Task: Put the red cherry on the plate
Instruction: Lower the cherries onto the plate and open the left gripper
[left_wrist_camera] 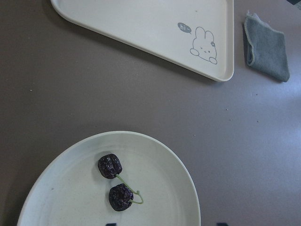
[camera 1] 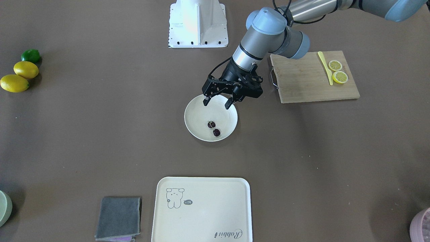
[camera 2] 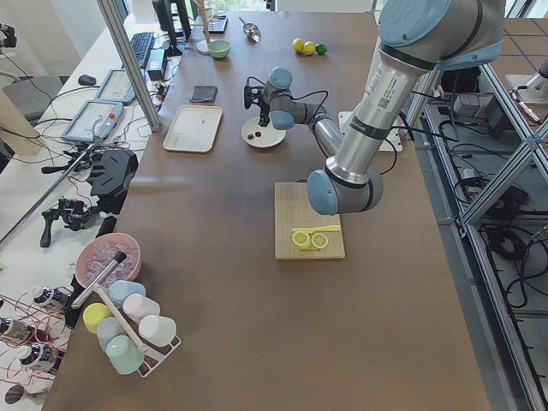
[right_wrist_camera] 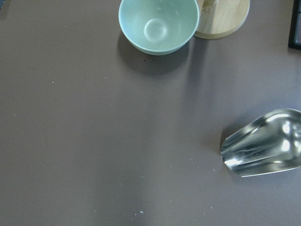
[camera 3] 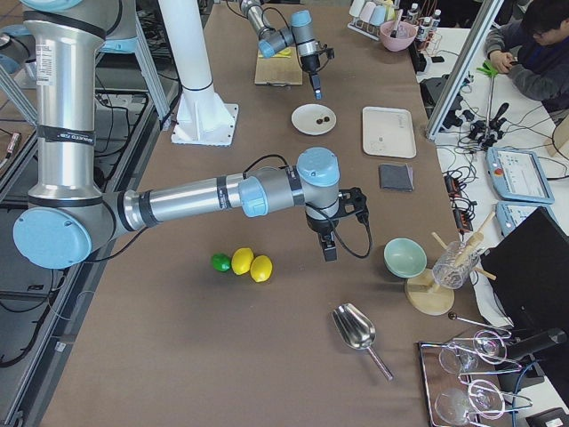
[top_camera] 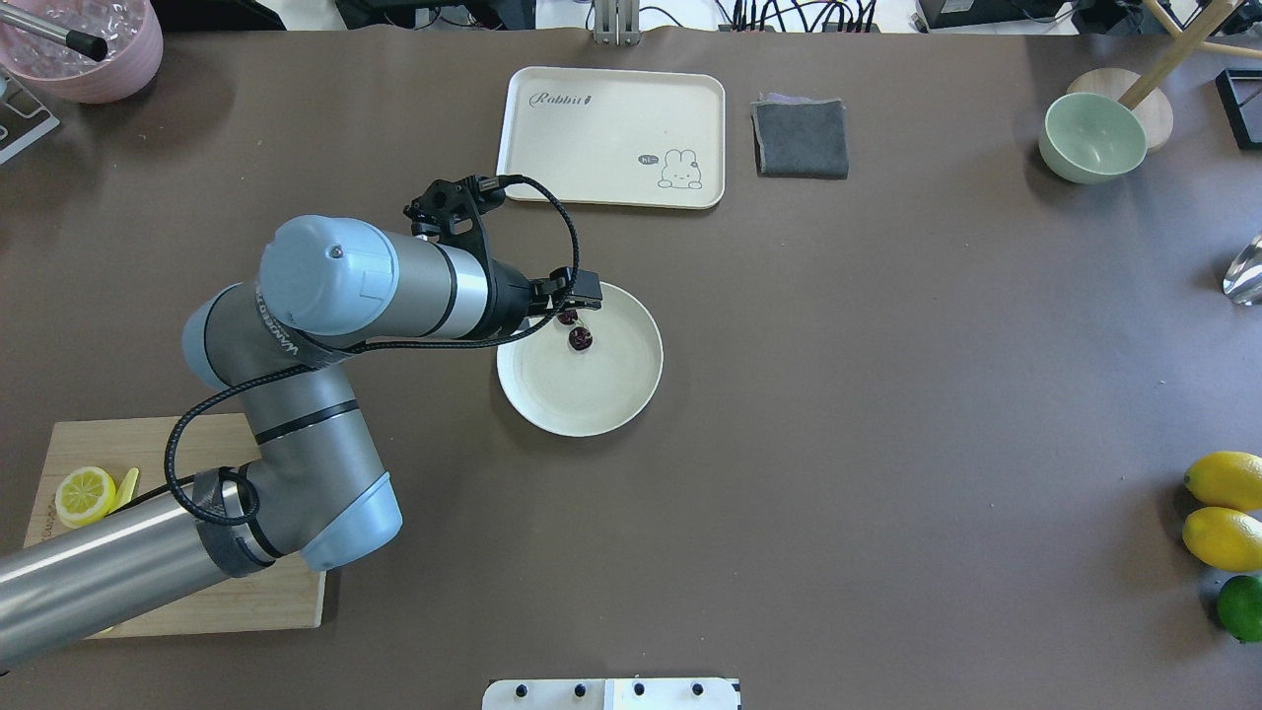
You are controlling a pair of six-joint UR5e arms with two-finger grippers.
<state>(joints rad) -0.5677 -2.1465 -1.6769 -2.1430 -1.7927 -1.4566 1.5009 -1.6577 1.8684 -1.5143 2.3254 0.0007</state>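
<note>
The red cherry (camera 1: 214, 128), a dark pair joined by a thin stem, lies inside the round cream plate (camera 1: 196, 116) at mid-table. In the left wrist view the cherry (left_wrist_camera: 115, 181) rests on the plate (left_wrist_camera: 70, 197) with nothing touching it. My left gripper (camera 1: 217, 102) hangs open and empty above the plate's rim on the robot's side, a little apart from the cherry. From overhead the cherry (top_camera: 576, 331) shows just past the left wrist, on the plate (top_camera: 592, 394). My right gripper (camera 3: 328, 246) shows only in the exterior right view, so I cannot tell whether it is open or closed.
A cream tray with a rabbit drawing (top_camera: 611, 133) and a grey cloth (top_camera: 801, 138) lie beyond the plate. A cutting board (camera 1: 312, 79) carries lemon slices under the left arm. Lemons and a lime (top_camera: 1227, 537), a green bowl (right_wrist_camera: 157, 23) and a metal scoop (right_wrist_camera: 263, 148) sit near the right arm.
</note>
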